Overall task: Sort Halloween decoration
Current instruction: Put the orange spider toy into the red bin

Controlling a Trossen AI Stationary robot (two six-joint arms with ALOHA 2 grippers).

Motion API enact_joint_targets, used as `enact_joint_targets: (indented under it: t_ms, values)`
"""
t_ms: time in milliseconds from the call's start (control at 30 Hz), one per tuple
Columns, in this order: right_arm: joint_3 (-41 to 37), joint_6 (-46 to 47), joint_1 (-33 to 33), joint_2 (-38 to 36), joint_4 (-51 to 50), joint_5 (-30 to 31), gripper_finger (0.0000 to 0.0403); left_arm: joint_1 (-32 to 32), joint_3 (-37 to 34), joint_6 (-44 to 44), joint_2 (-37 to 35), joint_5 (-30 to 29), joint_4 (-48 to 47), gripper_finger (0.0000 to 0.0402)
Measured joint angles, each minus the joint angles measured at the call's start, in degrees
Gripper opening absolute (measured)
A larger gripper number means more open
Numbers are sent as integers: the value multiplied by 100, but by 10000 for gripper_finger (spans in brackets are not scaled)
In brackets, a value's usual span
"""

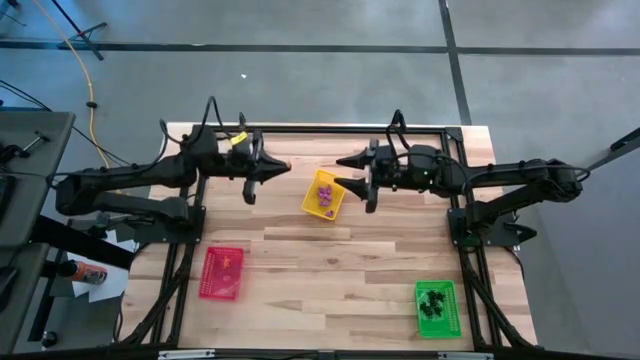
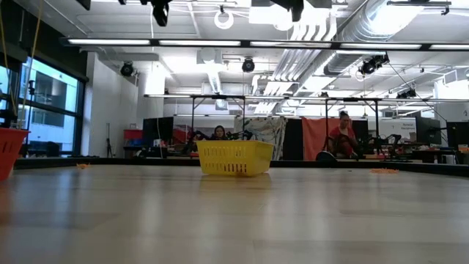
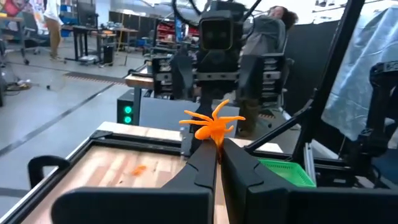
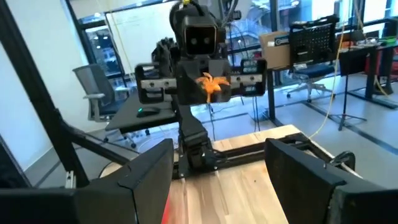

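Now we carry an orange spider (image 3: 213,125) clenched in our left hand (image 1: 282,168) above the worktop's far side, right hand (image 1: 347,171) released, next reaching the red tray (image 1: 222,273).

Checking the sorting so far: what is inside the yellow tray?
The high view shows a few small purple trinkets lying in the yellow tray. In the low view, its meshed wall hides the contents, so an exact count or anything underneath cannot be told.
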Motion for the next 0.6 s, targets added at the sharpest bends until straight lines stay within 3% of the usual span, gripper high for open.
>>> enact_joint_targets:
  t_ms: [500, 600]
  values:
    - [0, -135, -31, 1, -3, -120, 247, -182, 0, -237, 0, 0, 42, 0]
    - [0, -103, -66, 1, -12, -120, 247, -260, 194, -777, 0, 339, -676, 0]
